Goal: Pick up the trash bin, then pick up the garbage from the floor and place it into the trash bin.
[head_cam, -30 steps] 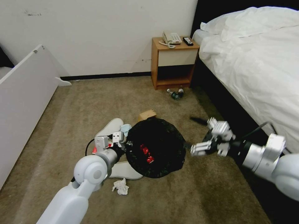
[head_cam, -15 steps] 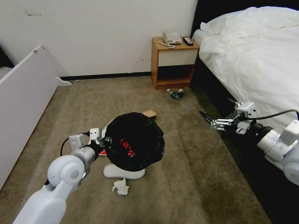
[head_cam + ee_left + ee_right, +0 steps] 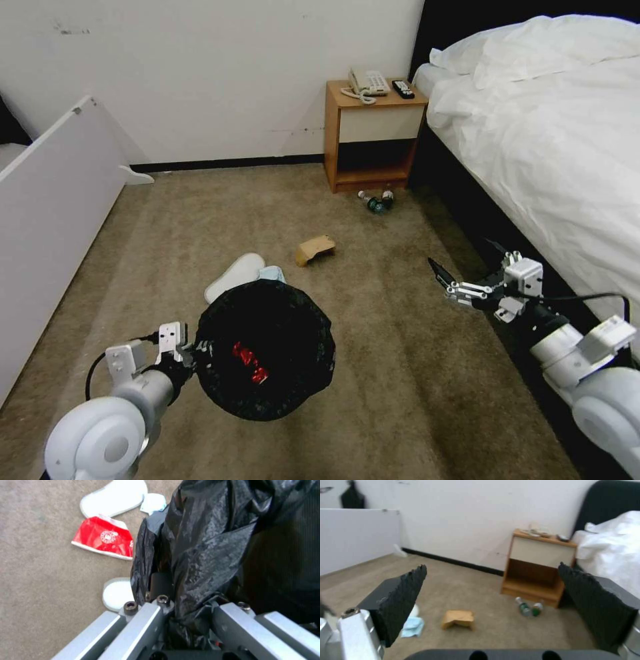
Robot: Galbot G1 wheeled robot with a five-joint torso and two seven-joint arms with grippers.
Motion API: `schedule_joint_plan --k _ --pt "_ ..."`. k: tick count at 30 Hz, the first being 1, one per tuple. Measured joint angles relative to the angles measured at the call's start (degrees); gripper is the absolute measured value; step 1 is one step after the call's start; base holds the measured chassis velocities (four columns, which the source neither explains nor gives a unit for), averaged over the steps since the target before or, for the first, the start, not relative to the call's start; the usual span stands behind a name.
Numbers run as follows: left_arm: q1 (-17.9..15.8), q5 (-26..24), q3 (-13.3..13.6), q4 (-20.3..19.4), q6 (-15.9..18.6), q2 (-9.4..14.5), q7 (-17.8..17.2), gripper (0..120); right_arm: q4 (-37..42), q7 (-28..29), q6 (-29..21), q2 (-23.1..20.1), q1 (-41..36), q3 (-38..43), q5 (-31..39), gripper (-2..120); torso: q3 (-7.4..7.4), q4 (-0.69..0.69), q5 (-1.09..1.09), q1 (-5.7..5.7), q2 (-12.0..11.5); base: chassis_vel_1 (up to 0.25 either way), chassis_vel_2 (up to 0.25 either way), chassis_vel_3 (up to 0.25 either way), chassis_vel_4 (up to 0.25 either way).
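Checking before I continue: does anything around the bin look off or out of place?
Yes. The trash bin, clamped at its rim by the left gripper, is tipped so its mouth faces the head camera. A red packet lies inside; another red packet is on the carpet.

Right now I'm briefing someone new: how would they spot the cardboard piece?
Start at the wooden nightstand against the wall beside the bed. On the carpet in front of it, past two bottles, lies the cardboard piece. It is the only brown, folded item among white and blue litter.
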Motion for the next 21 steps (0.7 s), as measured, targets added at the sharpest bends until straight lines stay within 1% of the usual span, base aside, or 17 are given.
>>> schedule_joint_plan --k 1,2,3,4,5,7,8,9,10,11,13,16,19,20,21 --pt "0.0 0.0 0.0 0.0 0.0 0.0 0.0 0 0.0 0.0 0.0 0.0 0.0 0.0 0.0 100 0.0 0.0 0.0 0.0 0.0 0.0 0.0 0.0 0.0" --pt "0.4 1.9 -0.2 0.0 -0.2 -0.4 0.6 0 -0.3 0.0 0.2 1.1 -0.2 0.2 -1.2 100 0.0 0.0 -0.01 0.0 0.0 0.0 0.0 0.0 0.0" --pt "0.8 4.7 -0.3 0.0 -0.3 -0.8 1.7 0 -0.6 -0.2 0.5 2.2 -0.6 0.7 -2.5 100 0.0 0.02 -0.02 0.0 0.0 0.0 0.0 0.0 0.0" --pt "0.8 4.7 -0.3 0.0 -0.3 -0.8 1.7 0 -0.6 -0.2 0.5 2.2 -0.6 0.7 -2.5 100 0.0 0.02 -0.02 0.0 0.0 0.0 0.0 0.0 0.0" --pt "1.1 6.0 -0.3 0.0 -0.6 -1.4 2.1 0 -0.8 -0.5 0.6 3.1 -0.8 1.2 -3.4 100 0.01 0.02 -0.01 0.0 0.0 0.0 0.0 0.0 0.0" --pt "1.3 6.7 0.0 0.0 -1.1 -2.6 2.1 0 -0.8 -1.1 0.9 5.2 -1.4 1.8 -4.7 100 0.01 0.02 -0.02 0.0 0.0 0.0 0.0 0.0 0.0" --pt "1.3 6.7 0.0 0.0 -1.1 -2.6 2.1 0 -0.8 -1.1 0.9 5.2 -1.4 1.8 -4.7 100 0.01 0.02 -0.02 0.0 0.0 0.0 0.0 0.0 0.0" --pt "1.5 8.1 0.1 0.3 -1.7 -3.4 2.4 0 -0.8 -1.5 1.1 6.5 -1.8 1.9 -5.5 100 0.01 0.0 0.0 0.0 0.0 0.0 0.0 0.0 0.0" --pt "1.8 9.0 0.3 0.4 -2.0 -4.0 2.6 0 -0.8 -2.0 1.2 7.6 -2.1 2.0 -6.3 100 0.01 0.01 0.0 0.0 0.0 0.0 0.0 0.0 0.0" --pt "1.8 9.0 0.3 0.4 -2.0 -4.0 2.6 0 -0.8 -2.0 1.2 7.6 -2.1 2.0 -6.3 100 0.01 0.01 0.0 0.0 0.0 0.0 0.0 0.0 0.0" --pt "2.3 10.5 0.6 0.5 -2.4 -4.7 3.3 0 -0.8 -3.2 1.6 9.7 -2.7 2.0 -7.8 100 0.01 0.02 -0.02 0.0 0.0 0.0 0.0 0.0 0.0" --pt "2.6 11.2 0.6 0.5 -2.6 -5.1 3.4 0 -0.7 -3.7 1.7 10.8 -3.3 1.8 -8.5 100 0.01 0.02 -0.01 0.0 0.0 0.0 0.0 0.0 0.0" --pt "3.1 12.3 0.8 0.4 -3.1 -5.7 3.7 0 -0.6 -5.2 2.5 14.1 -4.3 1.6 -10.9 100 0.01 0.02 -0.01 0.0 0.0 0.0 0.0 0.0 0.0" --pt "3.1 12.3 0.8 0.4 -3.1 -5.7 3.7 0 -0.6 -5.2 2.5 14.1 -4.3 1.6 -10.9 100 0.01 0.02 -0.01 0.0 0.0 0.0 0.0 0.0 0.0" --pt "3.4 12.9 0.8 0.3 -3.2 -5.8 3.9 0 -0.5 -5.7 2.7 15.5 -4.9 1.6 -11.8 100 0.01 0.02 -0.01 0.0 0.0 0.0 0.0 0.0 0.0"
